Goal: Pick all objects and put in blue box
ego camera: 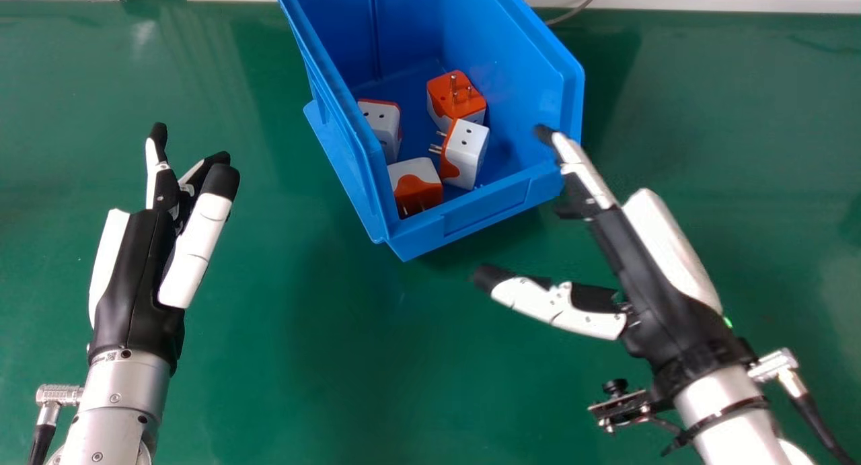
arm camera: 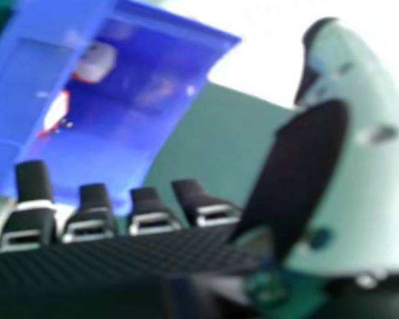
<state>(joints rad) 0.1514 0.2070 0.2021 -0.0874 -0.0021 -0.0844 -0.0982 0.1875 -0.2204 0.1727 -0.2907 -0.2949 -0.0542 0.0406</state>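
We note glossy green desk [ego camera: 377, 371] beneath the right hand [ego camera: 646, 276]; beyond it, pale strip [ego camera: 672, 1], grey cable [ego camera: 580, 9].

So the box [ego camera: 488, 209] is set towards the back of the worktop [ego camera: 377, 364], angled a bit. Inside, a first plug adapter [ego camera: 382, 125] is parked by the left wall, a second plug adapter [ego camera: 447, 101] is placed to its right and farthest back, a third plug adapter [ego camera: 465, 152] is sat just before that one, and a fourth plug adapter [ego camera: 416, 182] is tucked towards the near left corner. A cable [ego camera: 582, 7] is seen behind, right of the box.
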